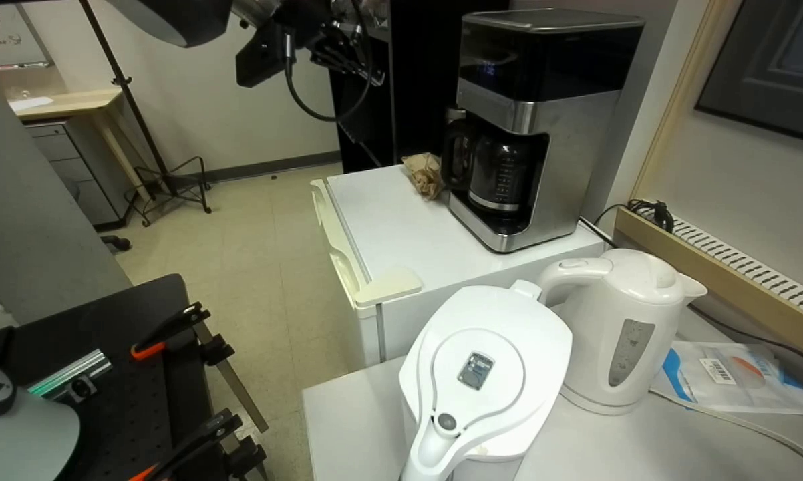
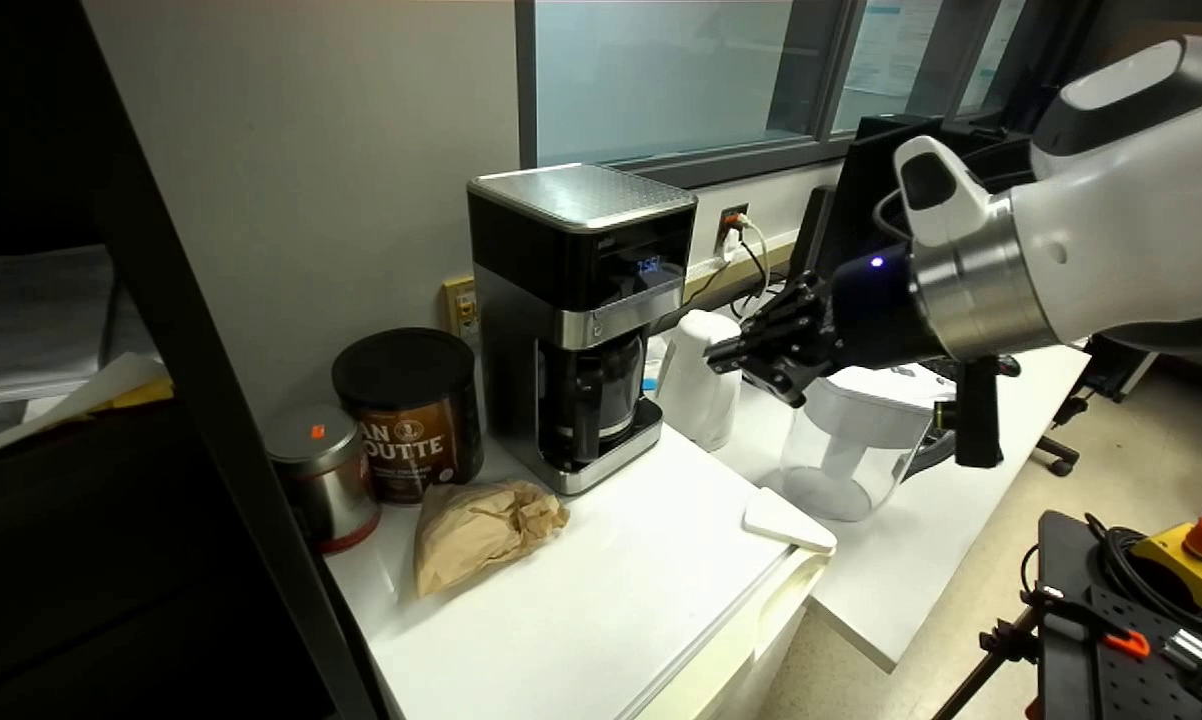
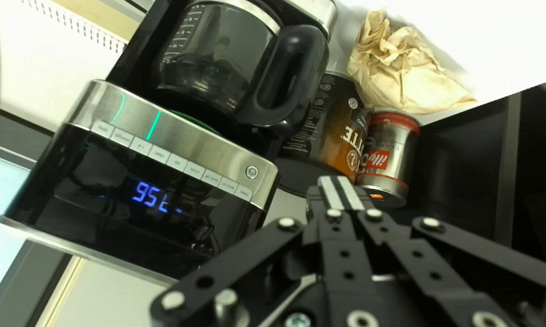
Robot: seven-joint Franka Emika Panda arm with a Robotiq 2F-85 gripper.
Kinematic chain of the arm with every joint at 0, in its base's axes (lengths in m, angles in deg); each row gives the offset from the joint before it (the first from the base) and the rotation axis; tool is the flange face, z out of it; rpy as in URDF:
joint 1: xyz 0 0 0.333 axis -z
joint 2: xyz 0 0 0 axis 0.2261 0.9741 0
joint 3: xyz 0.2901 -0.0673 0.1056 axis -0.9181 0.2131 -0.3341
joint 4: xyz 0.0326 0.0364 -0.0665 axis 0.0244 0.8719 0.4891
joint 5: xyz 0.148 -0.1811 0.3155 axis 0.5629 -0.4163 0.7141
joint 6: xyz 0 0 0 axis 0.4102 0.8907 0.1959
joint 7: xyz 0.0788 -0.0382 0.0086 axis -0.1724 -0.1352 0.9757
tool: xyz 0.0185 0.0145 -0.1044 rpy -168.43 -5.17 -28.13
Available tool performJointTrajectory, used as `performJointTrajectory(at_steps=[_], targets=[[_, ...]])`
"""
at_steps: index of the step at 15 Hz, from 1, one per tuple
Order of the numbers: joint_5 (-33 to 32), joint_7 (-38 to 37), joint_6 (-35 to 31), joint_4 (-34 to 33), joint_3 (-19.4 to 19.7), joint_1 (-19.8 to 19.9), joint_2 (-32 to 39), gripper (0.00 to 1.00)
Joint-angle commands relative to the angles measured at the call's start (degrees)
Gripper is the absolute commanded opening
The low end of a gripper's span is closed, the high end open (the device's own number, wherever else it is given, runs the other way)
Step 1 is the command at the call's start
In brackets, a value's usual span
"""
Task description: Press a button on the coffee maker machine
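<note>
The coffee maker machine [image 1: 578, 153] is tall, black and silver, with a dark glass carafe. It stands upright on a white fridge top and shows in both exterior views [image 2: 521, 360]. In the wrist view its front [image 3: 200, 147] appears turned over, with a lit blue display [image 3: 150, 196], a row of small buttons [image 3: 177, 162] and a round power button [image 3: 252, 172]. My gripper [image 3: 341, 193] is shut and empty, fingertips together. In the wrist view the tips lie beside the machine's front. In an exterior view the gripper [image 2: 723, 355] hangs in front of the machine, apart from it.
A crumpled paper bag [image 2: 486, 530], a brown coffee can [image 2: 408, 420] and a silver can [image 2: 319, 470] stand beside the machine. A white kettle [image 1: 625, 334] and a white filter pitcher [image 1: 488, 361] stand on the neighbouring table. A dark shelf [image 3: 464, 172] stands beyond the cans.
</note>
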Motion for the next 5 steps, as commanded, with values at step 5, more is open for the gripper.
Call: performJointTrajectory(at_steps=[5], targets=[[1.42,3.15,-6.80,9.53,3.33,0.20,-11.20,0.00]])
